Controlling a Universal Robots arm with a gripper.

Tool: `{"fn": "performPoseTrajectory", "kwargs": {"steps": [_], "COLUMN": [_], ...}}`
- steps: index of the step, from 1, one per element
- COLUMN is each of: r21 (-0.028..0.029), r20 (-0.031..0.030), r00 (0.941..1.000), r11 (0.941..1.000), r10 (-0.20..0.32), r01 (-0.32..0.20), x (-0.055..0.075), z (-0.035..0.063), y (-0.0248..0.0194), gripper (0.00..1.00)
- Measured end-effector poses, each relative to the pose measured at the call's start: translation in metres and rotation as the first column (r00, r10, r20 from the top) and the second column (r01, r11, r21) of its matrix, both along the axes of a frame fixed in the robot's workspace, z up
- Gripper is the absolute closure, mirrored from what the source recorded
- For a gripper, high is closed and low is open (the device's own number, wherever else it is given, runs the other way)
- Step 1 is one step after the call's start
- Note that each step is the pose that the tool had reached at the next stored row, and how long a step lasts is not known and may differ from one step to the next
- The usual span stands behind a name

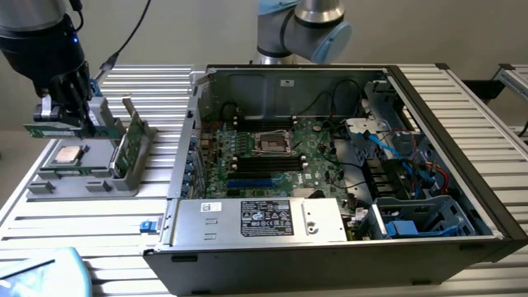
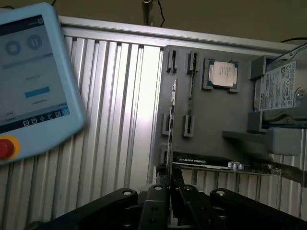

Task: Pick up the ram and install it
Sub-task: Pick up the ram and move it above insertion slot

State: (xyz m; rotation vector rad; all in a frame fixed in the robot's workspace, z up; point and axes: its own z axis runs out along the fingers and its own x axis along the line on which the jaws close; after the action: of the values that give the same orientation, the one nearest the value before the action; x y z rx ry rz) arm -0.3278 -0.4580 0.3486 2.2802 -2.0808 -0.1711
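At the exterior view's far left, the gripper [image 1: 66, 122] hangs over a grey parts tray [image 1: 123, 185], its fingers [image 2: 178, 179] clamped on the ram [image 1: 37, 129]. The slim stick lies level above the tray, its ends reaching out to either side of the fingertips. In the wrist view it shows edge-on as a thin line running away from the grip.

Below the ram, a square silver processor [image 1: 70, 154] rests on the tray. Just to the right, a bright green card [image 1: 128, 145] stands upright in its holder, between the ram and the computer. A hard drive [image 2: 283, 88] also sits on the tray.

A handheld control screen [image 1: 37, 272] lies at the near left corner of the ribbed metal table [image 1: 91, 223].

Further right, an open computer case [image 1: 462, 111] shows its motherboard [image 1: 281, 158], with black memory slots [image 1: 247, 166] near the processor socket [image 1: 268, 142]. A silver power supply [image 1: 256, 219] fills the near side. Blue cables [image 1: 404, 145] crowd the right end, and the arm's base [image 1: 301, 25] rises behind the far wall.
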Motion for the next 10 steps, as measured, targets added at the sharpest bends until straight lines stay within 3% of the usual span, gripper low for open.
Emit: {"fn": "performPoseTrajectory", "kwargs": {"steps": [10], "r21": [0.0001], "r20": [0.0031], "r00": [1.0], "r11": [1.0], "r10": [0.0], "r01": [0.0], "x": [0.029], "z": [0.0084], "y": [-0.0001], "gripper": [0.86]}}
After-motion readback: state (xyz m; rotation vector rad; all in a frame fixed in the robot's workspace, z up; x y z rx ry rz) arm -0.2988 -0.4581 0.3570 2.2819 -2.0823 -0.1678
